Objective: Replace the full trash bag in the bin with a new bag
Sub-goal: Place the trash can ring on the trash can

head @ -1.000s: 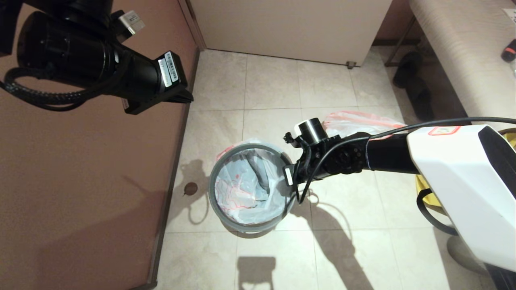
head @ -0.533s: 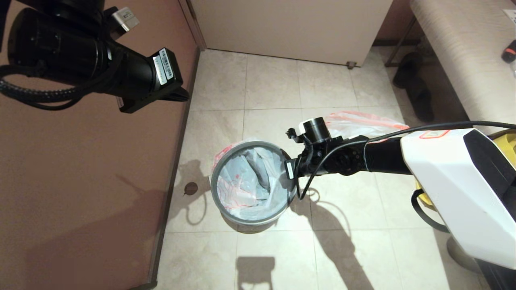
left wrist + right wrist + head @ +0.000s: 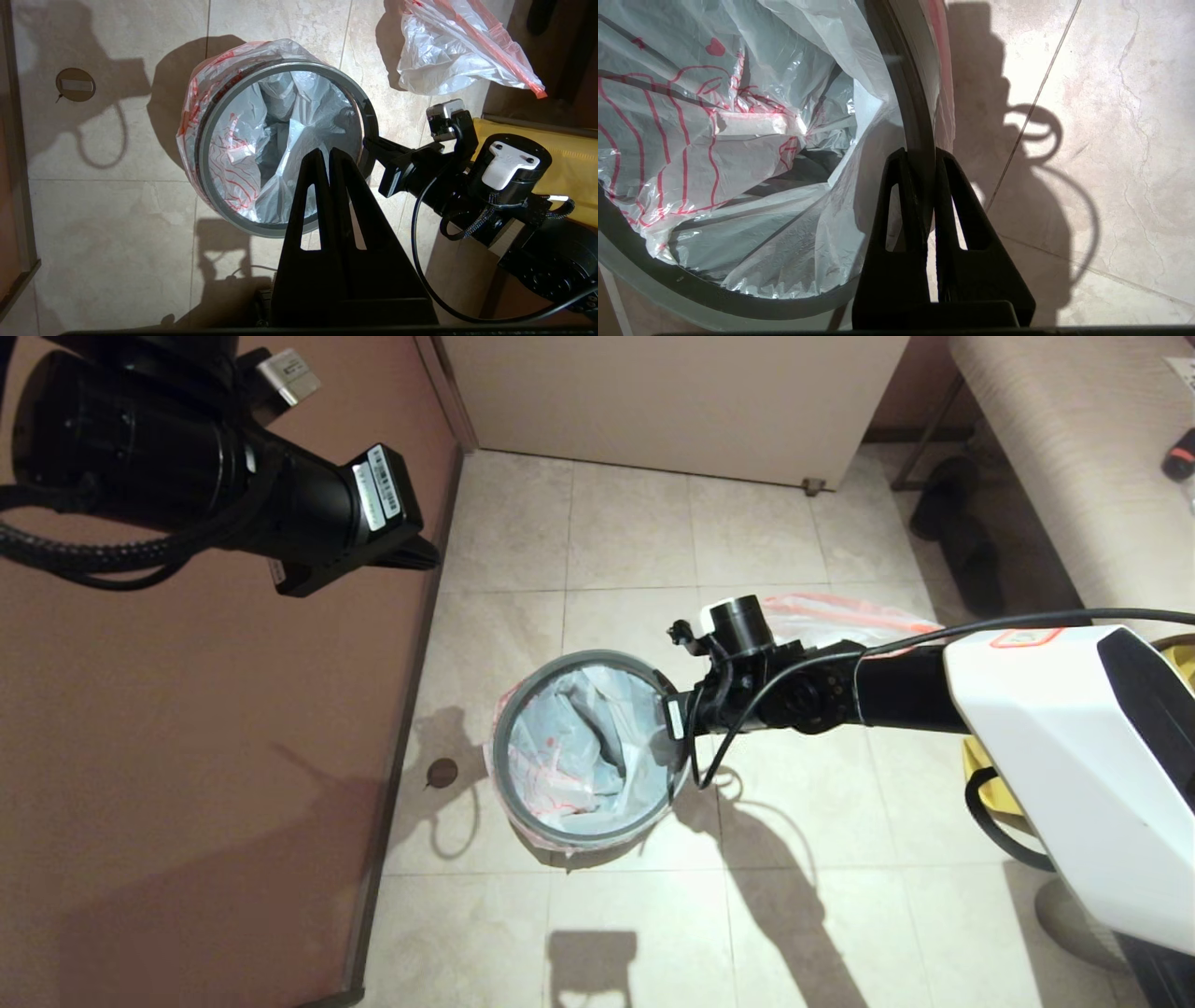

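From the head view, the bin [image 3: 590, 751] stood on the tiled floor [image 3: 794, 896], lined with the new bag [image 3: 569, 756], whose red-printed plastic spilled over the edge on the wall side. The grey rim ring [image 3: 509, 709] sat around the bin's mouth. The right pincer [image 3: 674, 728] reached in from the right and met that ring at its near side. Behind the right arm, the full trash bag [image 3: 840, 616] lay on the floor, apart from the bin. The left pincer [image 3: 411, 553] hung high at the upper left, over the brown wall, holding nothing.

In the left wrist view, the left pincer [image 3: 327, 161] had its fingers pressed together, empty, above the bin [image 3: 280, 144]. The full trash bag [image 3: 458, 51] lay crumpled beyond it, beside a yellow fabric bag [image 3: 574, 154].

In the right wrist view, the right pincer [image 3: 920, 161] was clamped on the grey rim ring [image 3: 910, 107], one finger inside and one outside, with the new bag [image 3: 714, 140] bunched within.
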`<state>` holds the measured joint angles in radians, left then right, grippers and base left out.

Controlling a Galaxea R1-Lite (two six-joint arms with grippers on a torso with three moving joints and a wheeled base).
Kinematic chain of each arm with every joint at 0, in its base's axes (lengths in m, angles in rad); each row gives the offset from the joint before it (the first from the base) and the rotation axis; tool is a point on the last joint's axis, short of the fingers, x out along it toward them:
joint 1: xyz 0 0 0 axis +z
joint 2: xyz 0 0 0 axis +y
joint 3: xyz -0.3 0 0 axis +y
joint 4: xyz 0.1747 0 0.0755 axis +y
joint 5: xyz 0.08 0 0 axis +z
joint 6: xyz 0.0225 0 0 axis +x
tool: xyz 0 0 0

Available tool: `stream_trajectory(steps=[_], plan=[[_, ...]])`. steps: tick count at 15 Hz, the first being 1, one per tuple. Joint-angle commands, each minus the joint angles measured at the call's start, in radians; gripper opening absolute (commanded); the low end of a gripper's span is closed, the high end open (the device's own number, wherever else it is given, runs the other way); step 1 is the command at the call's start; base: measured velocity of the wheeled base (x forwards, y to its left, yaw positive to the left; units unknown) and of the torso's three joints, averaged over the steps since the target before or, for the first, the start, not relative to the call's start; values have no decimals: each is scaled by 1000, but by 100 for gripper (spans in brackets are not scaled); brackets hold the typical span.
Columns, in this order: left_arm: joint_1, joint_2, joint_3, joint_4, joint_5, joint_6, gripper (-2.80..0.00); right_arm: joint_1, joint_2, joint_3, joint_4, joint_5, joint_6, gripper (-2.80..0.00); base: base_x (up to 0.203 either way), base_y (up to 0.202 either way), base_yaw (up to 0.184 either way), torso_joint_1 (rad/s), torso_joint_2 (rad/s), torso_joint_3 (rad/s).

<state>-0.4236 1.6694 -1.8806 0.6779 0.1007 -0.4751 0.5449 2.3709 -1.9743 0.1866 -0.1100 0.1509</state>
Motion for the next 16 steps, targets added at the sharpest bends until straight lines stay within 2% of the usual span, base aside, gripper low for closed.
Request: stream_trajectory(steps=[1, 12, 16], plan=[[-1, 0, 1, 3, 1, -3, -280, -5, 13, 0, -8, 0, 1, -280, 0, 0, 0, 0, 0, 0], [-8, 4, 6, 3, 2, -3, -280, 7, 48, 0, -13, -2, -1, -280, 0, 0, 0, 0, 0, 0], [-7, 7, 6, 2, 2, -2, -280, 19, 57, 2, -16, -28, -29, -280, 0, 0, 0, 0, 0, 0]])
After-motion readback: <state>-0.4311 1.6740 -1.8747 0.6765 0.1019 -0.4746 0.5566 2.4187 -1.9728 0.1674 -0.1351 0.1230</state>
